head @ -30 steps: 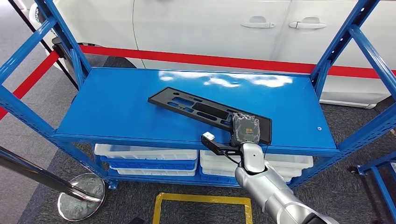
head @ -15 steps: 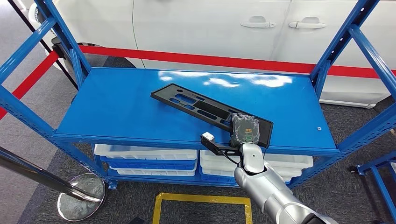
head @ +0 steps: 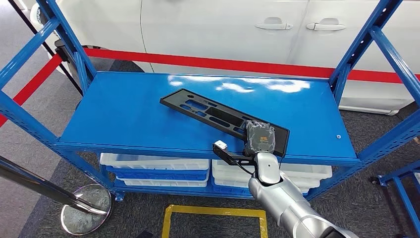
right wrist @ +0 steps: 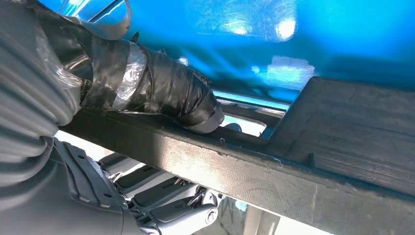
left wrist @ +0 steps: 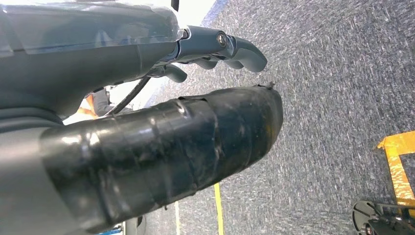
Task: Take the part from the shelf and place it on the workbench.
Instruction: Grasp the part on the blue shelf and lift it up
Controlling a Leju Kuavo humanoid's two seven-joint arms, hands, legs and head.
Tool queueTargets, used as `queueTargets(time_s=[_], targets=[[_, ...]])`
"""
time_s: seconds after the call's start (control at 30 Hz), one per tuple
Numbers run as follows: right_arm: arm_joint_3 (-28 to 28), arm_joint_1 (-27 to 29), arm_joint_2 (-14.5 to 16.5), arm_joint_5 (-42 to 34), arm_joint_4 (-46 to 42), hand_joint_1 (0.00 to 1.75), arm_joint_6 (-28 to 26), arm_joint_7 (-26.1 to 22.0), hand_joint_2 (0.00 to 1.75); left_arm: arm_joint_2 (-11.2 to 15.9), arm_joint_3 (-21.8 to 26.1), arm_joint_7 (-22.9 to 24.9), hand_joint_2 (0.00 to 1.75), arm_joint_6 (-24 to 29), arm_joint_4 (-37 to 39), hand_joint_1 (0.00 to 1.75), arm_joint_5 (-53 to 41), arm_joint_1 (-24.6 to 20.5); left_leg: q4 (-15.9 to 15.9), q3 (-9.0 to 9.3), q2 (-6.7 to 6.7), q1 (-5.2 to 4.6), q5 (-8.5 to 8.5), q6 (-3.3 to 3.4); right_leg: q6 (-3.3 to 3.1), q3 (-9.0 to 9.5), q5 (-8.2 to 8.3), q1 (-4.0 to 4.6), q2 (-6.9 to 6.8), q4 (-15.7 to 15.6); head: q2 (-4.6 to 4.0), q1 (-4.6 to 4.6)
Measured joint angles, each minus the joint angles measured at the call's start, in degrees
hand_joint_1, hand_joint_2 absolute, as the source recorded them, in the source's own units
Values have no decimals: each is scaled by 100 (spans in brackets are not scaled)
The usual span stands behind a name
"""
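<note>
Head view: right robot hand (head: 260, 139) grips black slotted panel (head: 208, 115) at shelf (head: 124, 114) front edge; panel still on the shelf.

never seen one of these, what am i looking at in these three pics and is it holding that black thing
This is a humanoid robot with two silver arms. The wide picture is from its head, looking down at a blue metal shelf. On it lies a long flat black plastic part with cut-outs. The right hand grips the part's near end: the right wrist camera shows its taped thumb beneath and fingers on top of the edge. The left wrist camera shows the left hand hanging over grey carpet, holding nothing.
</note>
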Motion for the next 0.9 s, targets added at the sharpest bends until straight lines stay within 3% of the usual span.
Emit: queueTargets(time_s=[0.37, 0.5, 0.63, 0.67, 0.73, 0.8, 0.83, 0.87, 0.9], targets=[[-7, 0, 2, 0, 11, 175, -1, 0, 175, 0, 0, -1, 0, 0, 1, 0, 0, 0, 0, 0, 0, 0, 0, 0, 0, 0, 0, 0, 0, 0, 0, 0], [-8, 13, 3, 2, 2, 0, -32, -114, 0, 1, 0, 14, 0, 19, 0, 0, 23, 0, 15, 1, -1, -5, -3, 14, 12, 1, 7, -8, 0, -9, 0, -2], [-9, 207, -175, -174, -838, 0, -16, -1118, 0, -3, 69, 148, 0, 155, 2, 0, 160, 12, -45, 14, 21, 0, 102, 117, 102, -3, 83, -27, 16, -79, 0, -3], [-9, 231, -260, -253, -1221, 0, 124, -1234, 0, -9, 94, 166, 0, 169, 2, 0, 163, 14, -125, 30, 39, 18, 164, 148, 119, -25, 35, -24, 18, -52, 0, 4], [-9, 241, -413, -365, -1876, 0, 357, -1280, 0, -17, 129, 177, 0, 181, 3, 0, 144, 9, -241, 47, 77, 52, 254, 194, 152, -196, -275, -39, 11, 363, 0, 16], [-9, 277, -524, -411, -2233, 0, 374, -1277, 0, -17, 152, 179, 0, 184, 3, 0, 118, 5, -229, 14, 76, 53, 270, 211, 193, -490, -643, -76, 5, 1122, 0, 20], [-9, 308, -573, -425, -2354, 0, 349, -1274, 0, -17, 163, 181, 0, 184, 3, 0, 108, 5, -200, -10, 71, 57, 268, 206, 218, -584, -713, -101, 3, 1382, 0, 21], [-9, 334, -619, -432, -2437, 0, 327, -1271, 0, -17, 173, 184, 0, 184, 3, 0, 102, 6, -160, -40, 64, 66, 260, 195, 242, -588, -675, -126, 0, 1441, 0, 22], [-9, 347, -657, -437, -2508, 0, 303, -1262, 0, -17, 183, 186, 0, 184, 4, 0, 97, 7, -109, -74, 58, 82, 246, 174, 264, -482, -544, -150, -5, 1267, 0, 22]])
